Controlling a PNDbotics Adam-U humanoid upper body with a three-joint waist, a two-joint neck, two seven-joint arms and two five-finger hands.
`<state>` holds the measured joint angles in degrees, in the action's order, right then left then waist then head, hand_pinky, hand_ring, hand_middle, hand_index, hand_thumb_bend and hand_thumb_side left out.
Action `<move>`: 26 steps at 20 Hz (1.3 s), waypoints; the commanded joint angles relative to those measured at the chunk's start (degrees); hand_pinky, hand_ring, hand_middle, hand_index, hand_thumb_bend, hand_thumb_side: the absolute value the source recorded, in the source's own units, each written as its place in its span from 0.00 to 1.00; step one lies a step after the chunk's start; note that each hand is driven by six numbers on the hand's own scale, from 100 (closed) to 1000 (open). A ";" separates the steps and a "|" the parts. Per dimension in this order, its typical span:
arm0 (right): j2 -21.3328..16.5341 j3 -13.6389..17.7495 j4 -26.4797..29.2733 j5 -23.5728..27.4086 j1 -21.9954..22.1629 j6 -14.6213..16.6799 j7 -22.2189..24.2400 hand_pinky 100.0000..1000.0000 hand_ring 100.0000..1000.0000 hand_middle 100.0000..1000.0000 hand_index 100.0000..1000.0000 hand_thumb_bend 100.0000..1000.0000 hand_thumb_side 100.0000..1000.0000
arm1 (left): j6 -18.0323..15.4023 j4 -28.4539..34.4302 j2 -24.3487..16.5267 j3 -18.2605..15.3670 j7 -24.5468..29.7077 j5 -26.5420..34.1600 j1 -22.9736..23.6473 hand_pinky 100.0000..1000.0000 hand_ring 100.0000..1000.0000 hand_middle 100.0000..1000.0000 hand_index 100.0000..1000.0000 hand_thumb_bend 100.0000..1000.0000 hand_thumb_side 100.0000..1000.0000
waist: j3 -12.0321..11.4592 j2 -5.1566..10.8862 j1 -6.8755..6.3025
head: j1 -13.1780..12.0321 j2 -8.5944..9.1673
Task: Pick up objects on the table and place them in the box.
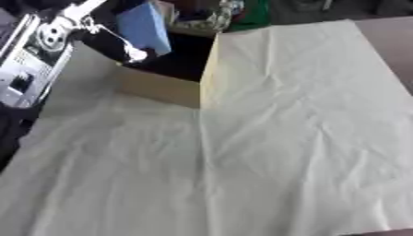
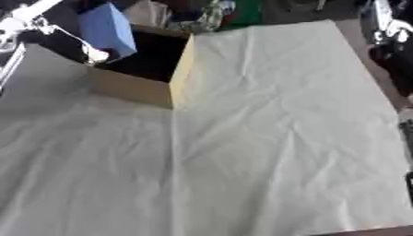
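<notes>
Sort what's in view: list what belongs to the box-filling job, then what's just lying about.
Job:
- blue object, held over the box
- box
- left hand, around the blue object

Lying about:
- wrinkled cloth covering the table
- clutter behind the box

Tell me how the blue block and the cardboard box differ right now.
The blue block is light blue; the cardboard box is tan with a dark inside. The block is far smaller than the box. The block is tilted, held over the opening by the left hand; the box rests on the cloth. Both are straight-edged.
</notes>
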<state>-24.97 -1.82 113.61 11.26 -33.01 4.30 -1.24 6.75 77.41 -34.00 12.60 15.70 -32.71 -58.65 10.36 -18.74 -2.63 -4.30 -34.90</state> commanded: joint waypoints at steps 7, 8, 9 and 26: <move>-1.16 -0.04 0.98 0.56 -3.71 -0.14 0.52 0.76 0.73 0.71 0.88 0.00 0.22 | -5.78 -12.20 2.78 -5.46 -10.18 -6.17 -6.63 0.63 0.42 0.23 0.53 0.25 0.00 | 2.34 -2.46 1.15 | -4.20 3.01; -1.16 -0.10 0.98 0.52 -4.08 -0.22 0.58 0.76 0.73 0.71 0.88 0.00 0.22 | -6.32 -13.55 3.02 -5.87 -11.41 -6.89 -7.27 0.64 0.42 0.23 0.54 0.26 0.00 | 2.71 -2.85 1.17 | -4.70 3.43; -1.18 -0.16 0.98 0.50 -4.36 -0.27 0.64 0.76 0.73 0.71 0.88 0.00 0.22 | -6.80 -14.77 3.22 -6.24 -12.58 -7.69 -7.84 0.64 0.42 0.23 0.54 0.25 0.00 | 2.99 -3.14 1.18 | -5.10 3.76; -1.56 -0.05 0.98 0.71 -5.19 -0.63 0.56 0.76 0.73 0.71 0.88 0.00 0.23 | -8.63 -22.05 5.70 -7.63 -15.00 -18.04 -10.47 0.76 0.67 0.53 0.83 0.55 0.00 | 4.35 -5.19 0.75 | -5.89 4.69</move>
<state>-25.00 -2.20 113.61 11.64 -37.74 3.68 -0.63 -1.83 54.74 -27.27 5.30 0.10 -49.83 -67.96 14.70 -24.46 -2.52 -10.34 -30.16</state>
